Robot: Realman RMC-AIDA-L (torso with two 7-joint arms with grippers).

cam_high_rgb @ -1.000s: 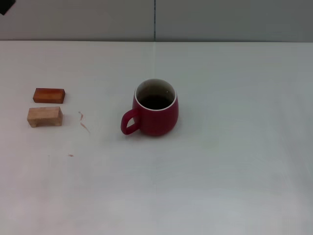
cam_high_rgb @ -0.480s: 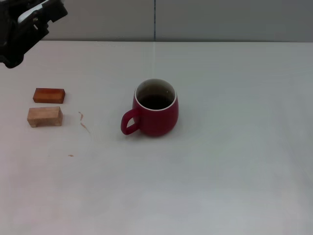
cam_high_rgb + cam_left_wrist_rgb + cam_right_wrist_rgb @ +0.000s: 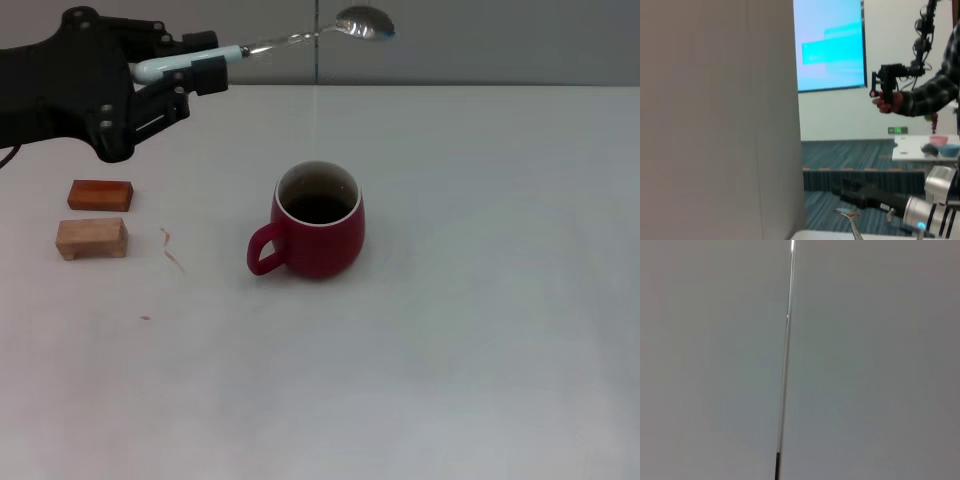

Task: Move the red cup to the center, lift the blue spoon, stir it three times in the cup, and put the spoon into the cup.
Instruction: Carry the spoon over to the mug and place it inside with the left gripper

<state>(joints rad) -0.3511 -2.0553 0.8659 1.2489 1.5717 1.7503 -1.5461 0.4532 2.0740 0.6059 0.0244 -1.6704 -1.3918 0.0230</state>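
Gripper on my left arm (image 3: 205,68) is clamped on the blue spoon (image 3: 290,40) by its pale handle, held in the air up and left of the red cup (image 3: 315,222), bowl pointing right. That cup stands upright on the bench (image 3: 480,330), handle toward the two wooden blocks (image 3: 95,220).

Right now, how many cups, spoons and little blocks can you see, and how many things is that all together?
Cups: 1, the red cup in the middle of the table.
Spoons: 1, the blue spoon, held in the air by the left gripper.
Blocks: 2, an orange-brown block and a pale wooden block, one behind the other.
Total: 4
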